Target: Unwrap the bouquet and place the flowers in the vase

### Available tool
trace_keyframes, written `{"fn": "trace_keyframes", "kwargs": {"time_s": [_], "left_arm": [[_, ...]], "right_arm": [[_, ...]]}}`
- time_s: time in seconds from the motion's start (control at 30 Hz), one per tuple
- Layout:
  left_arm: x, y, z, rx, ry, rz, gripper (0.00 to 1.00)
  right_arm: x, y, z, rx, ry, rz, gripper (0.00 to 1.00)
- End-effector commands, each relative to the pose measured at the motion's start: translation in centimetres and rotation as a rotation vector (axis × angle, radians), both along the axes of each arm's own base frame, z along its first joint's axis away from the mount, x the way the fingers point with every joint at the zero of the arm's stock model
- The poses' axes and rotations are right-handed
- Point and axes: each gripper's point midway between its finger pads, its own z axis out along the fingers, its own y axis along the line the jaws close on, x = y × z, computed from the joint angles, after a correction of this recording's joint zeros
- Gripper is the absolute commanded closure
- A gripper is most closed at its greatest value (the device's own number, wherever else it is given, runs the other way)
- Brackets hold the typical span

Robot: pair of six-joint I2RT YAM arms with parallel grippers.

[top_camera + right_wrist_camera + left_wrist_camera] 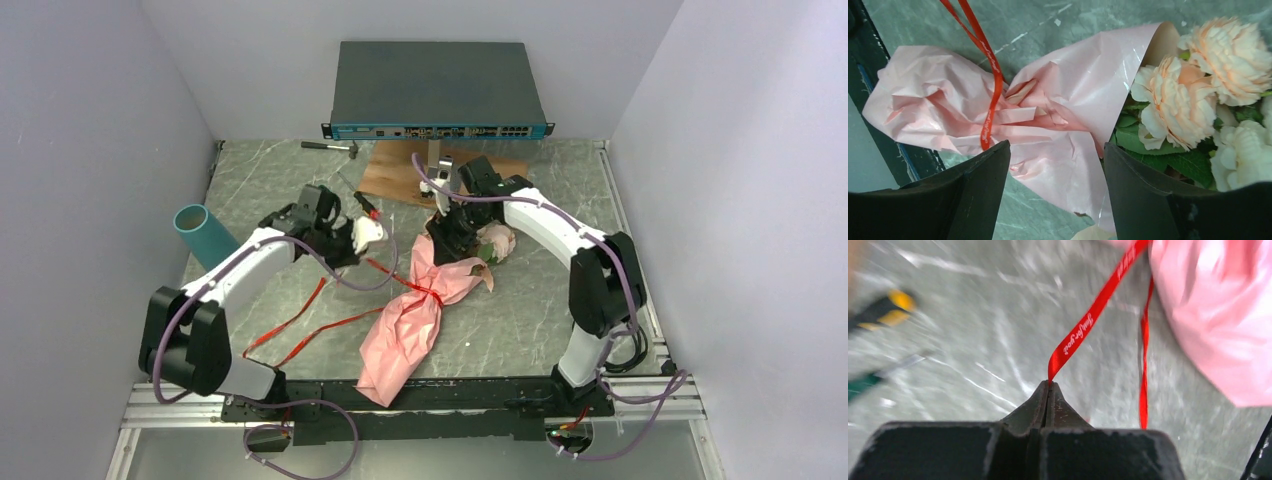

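Note:
The bouquet (420,310) lies in the middle of the table, wrapped in crinkled pink paper (1063,100) tied at the waist with thin red ribbon (1083,330). Peach and cream flowers (1178,100) with green leaves poke out of its far end (497,243). My left gripper (1049,386) is shut on one ribbon tail, which runs taut up to the wrap. The right gripper (1055,150) hovers open over the paper beside the blooms, nothing between its fingers. The teal vase (203,232) stands at the left, behind the left arm.
A flat dark network box (437,90) sits at the back wall. In front of it lie a brown sheet (400,175) and a small hammer (330,147). A blurred tool with a yellow-and-black handle (883,310) lies left of my left gripper. Loose ribbon tails (300,325) trail toward the near edge.

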Motion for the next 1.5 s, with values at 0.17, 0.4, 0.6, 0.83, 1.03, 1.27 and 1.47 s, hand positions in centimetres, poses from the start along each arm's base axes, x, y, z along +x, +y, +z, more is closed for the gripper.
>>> {"fn": "trace_keyframes", "kwargs": {"time_s": [0.17, 0.4, 0.6, 0.83, 1.03, 1.27, 1.47], "left_arm": [[2.3, -7.7, 16.9, -0.438, -0.096, 0.043, 1.0], [3.7, -10.6, 24.5, -0.623, -0.126, 0.075, 1.0], [4.5, -11.6, 27.9, -0.713, -0.116, 0.113, 1.0], [4.6, -11.5, 28.7, -0.733, -0.11, 0.148, 1.0], [6.1, -8.9, 28.3, -0.752, -0.094, 0.273, 1.0], [6.0, -5.9, 25.8, -0.742, -0.087, 0.374, 0.93], [3.6, -5.4, 24.5, -0.744, -0.098, 0.338, 0.22]], "right_arm": [[-0.5, 1.4, 9.9, 0.237, -0.235, 0.045, 0.28], [-2.2, 2.4, 14.4, 0.401, -0.28, 0.047, 0.29], [-3.1, 3.1, 12.7, 0.447, -0.222, 0.035, 0.29], [-3.1, 5.7, 11.7, 0.468, -0.196, 0.063, 0.38], [-3.0, 5.8, 12.7, 0.446, -0.218, 0.08, 1.0], [-2.8, 5.1, 19.3, 0.533, -0.306, 0.028, 1.0], [-2.2, 4.7, 25.6, 0.601, -0.425, -0.004, 1.0]]}}
